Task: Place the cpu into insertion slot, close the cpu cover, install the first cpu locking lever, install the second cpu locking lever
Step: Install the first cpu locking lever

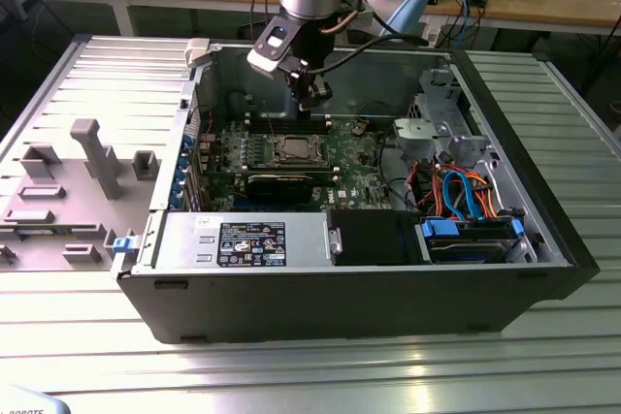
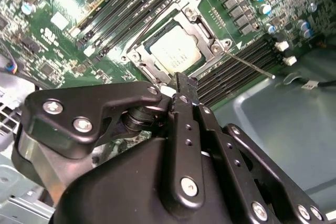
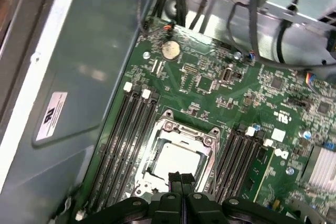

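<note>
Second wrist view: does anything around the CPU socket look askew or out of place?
One thing: a thin silver locking lever juts out at a slant over the black memory slots instead of lying tucked along the socket, so it looks unlatched. The cpu sits square under the lowered cpu cover. No damage shows.

One cpu (image 3: 176, 162), one cpu cover (image 3: 185, 130), one coin battery (image 3: 169, 50)

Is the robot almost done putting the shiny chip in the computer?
Partly. The cpu lies in the insertion slot, and the cpu cover looks folded down around it. The gripper, shut and empty, hangs just above the slot's edge. One thin locking lever sticks out over the memory slots, so it looks unlatched.
</note>
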`<action>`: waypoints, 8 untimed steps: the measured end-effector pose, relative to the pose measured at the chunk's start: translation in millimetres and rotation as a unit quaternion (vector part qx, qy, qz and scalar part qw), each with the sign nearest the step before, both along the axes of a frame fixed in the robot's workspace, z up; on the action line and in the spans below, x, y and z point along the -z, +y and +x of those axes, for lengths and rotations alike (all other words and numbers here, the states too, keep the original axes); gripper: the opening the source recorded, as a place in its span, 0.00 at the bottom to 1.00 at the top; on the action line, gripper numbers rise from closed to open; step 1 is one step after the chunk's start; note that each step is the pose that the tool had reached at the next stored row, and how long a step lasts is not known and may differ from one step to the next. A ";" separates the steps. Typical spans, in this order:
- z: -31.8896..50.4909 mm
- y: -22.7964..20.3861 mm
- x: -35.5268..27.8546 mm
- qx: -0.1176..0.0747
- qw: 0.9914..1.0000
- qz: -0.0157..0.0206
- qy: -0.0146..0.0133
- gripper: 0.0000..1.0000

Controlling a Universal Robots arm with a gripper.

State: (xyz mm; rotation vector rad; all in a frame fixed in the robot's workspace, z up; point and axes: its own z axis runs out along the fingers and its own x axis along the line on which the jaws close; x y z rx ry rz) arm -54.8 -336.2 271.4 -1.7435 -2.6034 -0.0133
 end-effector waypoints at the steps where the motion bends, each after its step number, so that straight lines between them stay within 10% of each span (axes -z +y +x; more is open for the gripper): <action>1: 0.0 0.0 0.0 -0.001 1.000 0.000 0.000 0.11; 8: -6.1 0.1 0.1 -0.002 1.000 0.000 0.000 0.11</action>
